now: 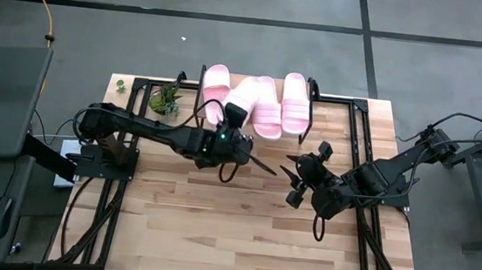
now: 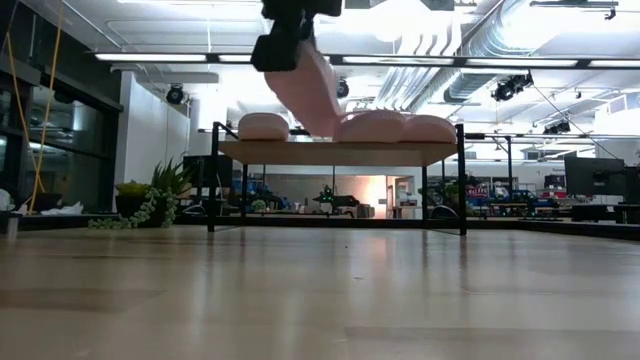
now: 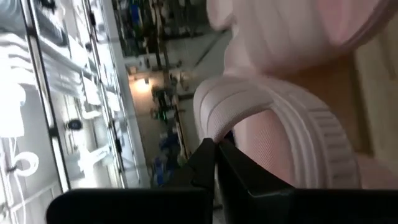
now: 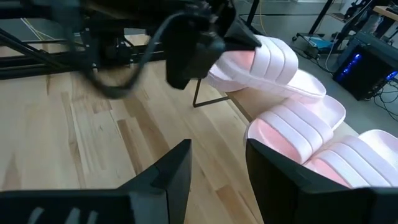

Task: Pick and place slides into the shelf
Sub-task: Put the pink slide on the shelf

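Pink foam slide (image 1: 246, 96), soft and light, pinched by left gripper (image 1: 236, 115) at ribbed strap (image 3: 261, 102), over shelf (image 2: 340, 152) middle; right gripper (image 1: 294, 182) spread.

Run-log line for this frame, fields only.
left gripper: shut on pale pink ribbed-strap foam slide, tilted above wooden-top black-frame shelf | on shelf: three matching slides | right gripper: open, empty, over tabletop
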